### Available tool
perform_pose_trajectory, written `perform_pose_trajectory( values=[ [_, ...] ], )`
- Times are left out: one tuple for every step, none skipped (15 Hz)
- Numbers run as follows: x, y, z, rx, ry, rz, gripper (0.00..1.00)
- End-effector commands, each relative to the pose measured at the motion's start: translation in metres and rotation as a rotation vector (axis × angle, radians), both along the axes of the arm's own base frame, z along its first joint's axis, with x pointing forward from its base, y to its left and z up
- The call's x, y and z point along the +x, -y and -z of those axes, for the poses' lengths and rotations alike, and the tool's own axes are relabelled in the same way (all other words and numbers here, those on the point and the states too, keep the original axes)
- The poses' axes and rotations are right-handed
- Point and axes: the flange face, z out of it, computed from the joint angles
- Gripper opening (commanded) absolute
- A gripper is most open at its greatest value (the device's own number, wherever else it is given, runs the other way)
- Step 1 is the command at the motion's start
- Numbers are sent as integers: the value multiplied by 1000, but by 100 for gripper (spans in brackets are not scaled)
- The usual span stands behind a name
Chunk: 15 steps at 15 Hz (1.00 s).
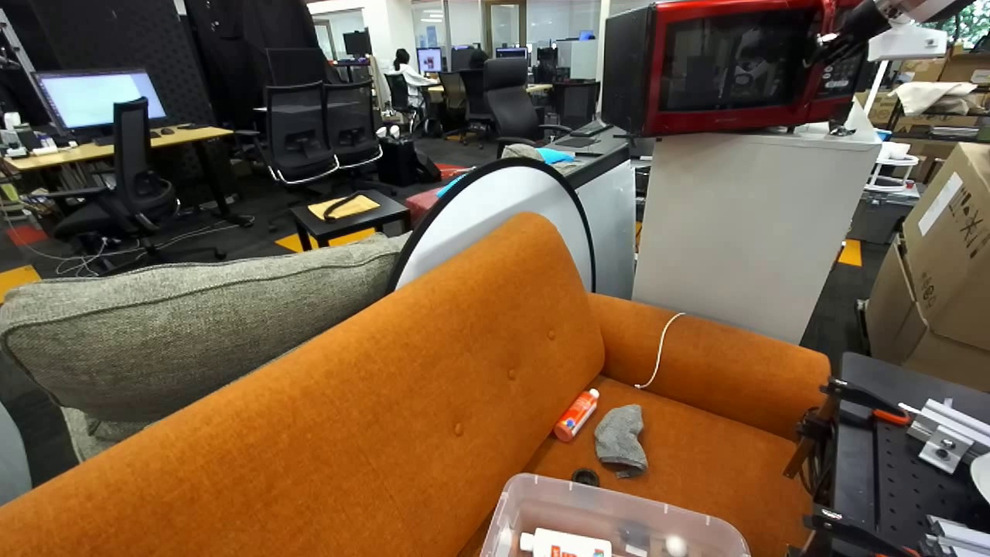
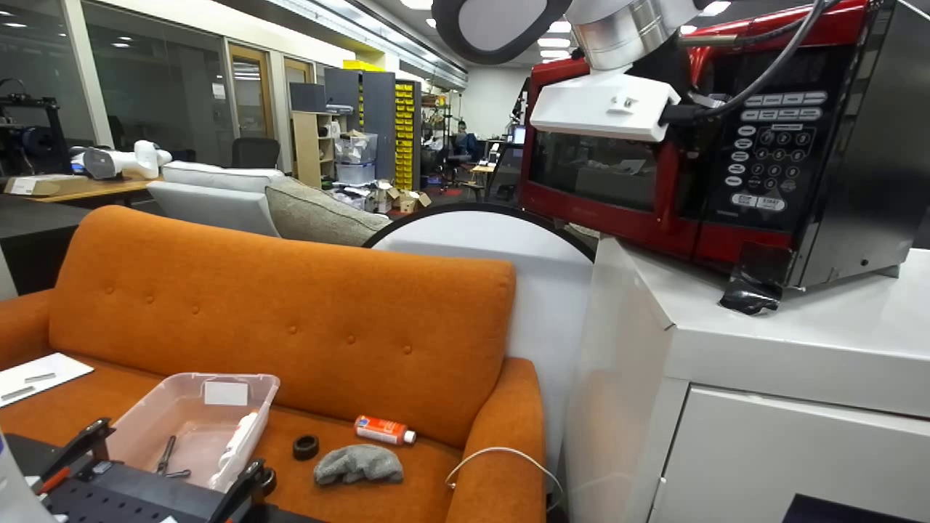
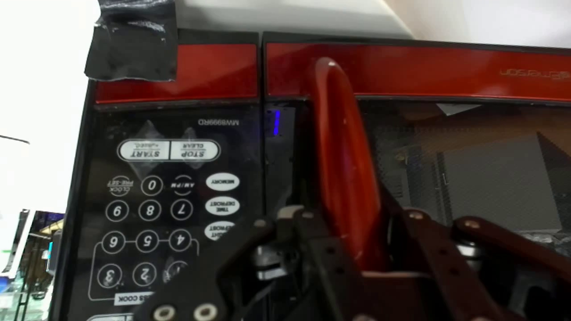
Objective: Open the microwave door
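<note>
Microwave door (image 1: 731,66) has its red handle (image 3: 339,147) between the two fingers (image 3: 428,243) of the gripper (image 3: 354,214), one on each side in the wrist view. They stand apart, but the lower part of that view is dark, and I cannot tell whether they press on the handle. Lettering appears upside down there. The handle is a shiny, curved upright bar beside the black control panel (image 3: 156,214). Across a narrow seam from that panel, the door sits closed: glossy red frame (image 1: 719,121), large dark window (image 3: 468,169) with reflections in the glass. In an exterior view the robot arm (image 2: 625,36) hangs in front of it, and a white housing (image 2: 603,109) covers part of the window. The door forms most of the front of the red microwave (image 2: 864,174), which stands on a white cabinet (image 1: 735,224), with black tape (image 3: 131,49) at one lower corner. Near the cabinet, an orange sofa (image 1: 464,348) holds an orange bottle (image 1: 576,416) and a grey cloth (image 1: 621,441).
</note>
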Motion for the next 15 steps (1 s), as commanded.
perform_pose_trajectory(
  values=[
    [-6,-27,-9,6,25,-47,8],
    [-6,-29,-9,7,24,-50,8],
    [-6,-31,-9,8,24,-53,8],
    [-6,-32,-9,11,25,-55,8],
    [-6,-34,-9,14,25,-57,8],
    [-6,-36,-9,17,25,-59,8],
    [-7,-38,-9,18,25,-62,8],
    [-8,-40,-8,20,25,-64,8],
    [-9,-42,-8,24,23,-66,8],
    [-9,-43,-7,29,20,-69,8],
    [-10,-45,-7,32,19,-72,8],
    [-10,-46,-6,36,18,-75,8],
    [-11,-47,-6,37,17,-78,8],
    [-11,-49,-6,37,17,-81,8],
    [-12,-50,-6,39,16,-84,8]
  ],
)
